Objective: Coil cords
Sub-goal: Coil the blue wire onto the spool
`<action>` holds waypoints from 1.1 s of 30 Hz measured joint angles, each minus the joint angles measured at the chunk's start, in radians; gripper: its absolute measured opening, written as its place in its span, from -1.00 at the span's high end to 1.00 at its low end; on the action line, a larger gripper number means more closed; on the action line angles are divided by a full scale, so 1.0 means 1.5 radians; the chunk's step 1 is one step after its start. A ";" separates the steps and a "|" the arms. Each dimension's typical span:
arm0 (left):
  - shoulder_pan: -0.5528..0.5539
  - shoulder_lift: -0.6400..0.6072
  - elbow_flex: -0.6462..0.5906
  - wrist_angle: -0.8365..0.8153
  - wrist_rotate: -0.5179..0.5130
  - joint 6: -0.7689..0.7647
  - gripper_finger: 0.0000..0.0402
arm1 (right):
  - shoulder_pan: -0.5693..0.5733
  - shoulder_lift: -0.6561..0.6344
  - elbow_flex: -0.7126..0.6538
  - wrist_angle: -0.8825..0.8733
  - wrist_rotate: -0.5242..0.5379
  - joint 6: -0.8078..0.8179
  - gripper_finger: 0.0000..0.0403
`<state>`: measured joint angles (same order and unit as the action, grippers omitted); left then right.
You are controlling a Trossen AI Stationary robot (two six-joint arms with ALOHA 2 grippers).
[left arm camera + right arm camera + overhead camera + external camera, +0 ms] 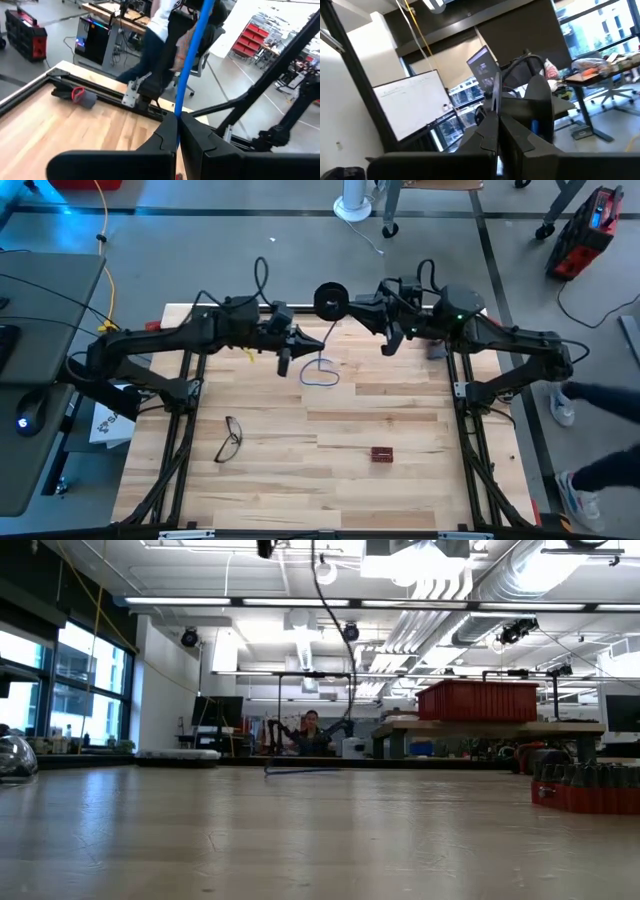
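Hanging above the bench (400,460), the cord (322,370) is clenched by the left pincer (318,340); the right pincer (352,302), closed, grasps its black spool. Loops should be laid evenly, slack kept low.

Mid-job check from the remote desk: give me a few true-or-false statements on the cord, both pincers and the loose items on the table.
1. The left pincer is shut on the blue cord. True.
2. The whole cord lies flat on the table. False: one loop rests on the wood, while the rest rises to the pincers.
3. The eyeglasses lie nearer the left arm's side of the table. True.
4. The small red block is held in the right pincer. False: it sits alone on the table, away from both arms.
5. The right pincer rests on the tabletop. False: it is raised near the far edge, higher than the left pincer.
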<state>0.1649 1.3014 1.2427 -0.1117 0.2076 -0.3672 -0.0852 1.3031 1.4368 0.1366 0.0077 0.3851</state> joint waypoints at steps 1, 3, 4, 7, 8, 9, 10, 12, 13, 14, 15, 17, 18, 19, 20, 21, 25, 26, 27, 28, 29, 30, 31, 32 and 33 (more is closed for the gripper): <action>-0.002 -0.008 0.000 -0.014 0.002 -0.005 1.00 | -0.003 -0.002 0.000 -0.006 0.002 0.003 1.00; -0.009 -0.024 0.000 -0.034 0.004 -0.027 1.00 | -0.007 -0.005 0.000 -0.019 0.003 0.020 1.00; -0.012 -0.030 -0.001 -0.040 0.005 -0.040 1.00 | -0.008 -0.006 0.000 -0.029 0.003 0.027 1.00; -0.023 -0.045 -0.002 -0.047 0.010 -0.056 1.00 | -0.009 -0.009 0.002 -0.066 0.007 0.040 1.00; -0.027 -0.050 -0.002 -0.051 0.013 -0.058 1.00 | -0.009 -0.010 0.002 -0.075 0.007 0.041 1.00; -0.029 -0.053 -0.002 -0.059 0.014 -0.063 1.00 | -0.009 -0.010 0.002 -0.085 0.007 0.043 1.00; -0.030 -0.057 -0.002 -0.073 0.015 -0.067 1.00 | -0.009 -0.009 0.002 -0.095 0.004 0.050 1.00; -0.030 -0.062 -0.002 -0.095 0.025 -0.081 1.00 | -0.009 -0.010 0.002 -0.109 -0.007 0.062 1.00; -0.030 -0.064 -0.002 -0.103 0.034 -0.088 1.00 | -0.009 -0.011 0.002 -0.116 -0.016 0.067 1.00; -0.029 -0.066 -0.001 -0.111 0.042 -0.094 1.00 | -0.010 -0.011 0.002 -0.123 -0.026 0.074 1.00; -0.029 -0.067 0.004 -0.123 0.047 -0.094 1.00 | -0.012 -0.012 0.002 -0.129 -0.042 0.083 1.00; -0.029 -0.068 0.021 -0.147 0.054 -0.086 1.00 | -0.015 -0.012 0.002 -0.143 -0.069 0.106 1.00; -0.027 -0.068 0.033 -0.162 0.056 -0.081 1.00 | -0.015 -0.012 0.002 -0.154 -0.078 0.112 1.00; -0.024 -0.068 0.047 -0.176 0.056 -0.075 1.00 | -0.015 -0.012 0.002 -0.167 -0.081 0.115 1.00; -0.021 -0.068 0.061 -0.189 0.056 -0.069 1.00 | -0.015 -0.012 0.002 -0.184 -0.082 0.117 1.00; -0.019 -0.068 0.075 -0.198 0.057 -0.064 1.00 | -0.015 -0.012 0.002 -0.201 -0.085 0.117 1.00; -0.009 -0.060 0.129 -0.246 0.066 -0.043 1.00 | -0.015 -0.012 0.002 -0.237 -0.129 0.129 1.00; -0.006 -0.057 0.141 -0.260 0.067 -0.038 1.00 | -0.015 -0.012 0.002 -0.238 -0.139 0.130 1.00; -0.003 -0.052 0.151 -0.276 0.071 -0.029 1.00 | -0.015 -0.011 0.002 -0.237 -0.152 0.130 1.00; -0.001 -0.046 0.161 -0.288 0.077 -0.020 1.00 | -0.015 -0.011 0.002 -0.236 -0.166 0.133 1.00; 0.001 -0.039 0.170 -0.300 0.081 -0.015 1.00 | -0.015 -0.011 0.002 -0.235 -0.179 0.140 1.00; 0.002 -0.033 0.178 -0.308 0.084 -0.012 1.00 | -0.015 -0.010 0.002 -0.236 -0.194 0.147 1.00; 0.004 -0.028 0.186 -0.314 0.089 -0.008 1.00 | -0.015 -0.010 0.002 -0.237 -0.206 0.152 1.00; 0.004 -0.021 0.193 -0.320 0.098 -0.002 1.00 | -0.015 -0.010 0.002 -0.237 -0.217 0.156 1.00; 0.004 -0.015 0.199 -0.322 0.110 0.002 1.00 | -0.015 -0.010 0.002 -0.236 -0.227 0.160 1.00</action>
<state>0.1711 1.2790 1.5411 -0.5950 0.3725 -0.3639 -0.1074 1.2877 1.4399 -0.2168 -0.3324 0.6247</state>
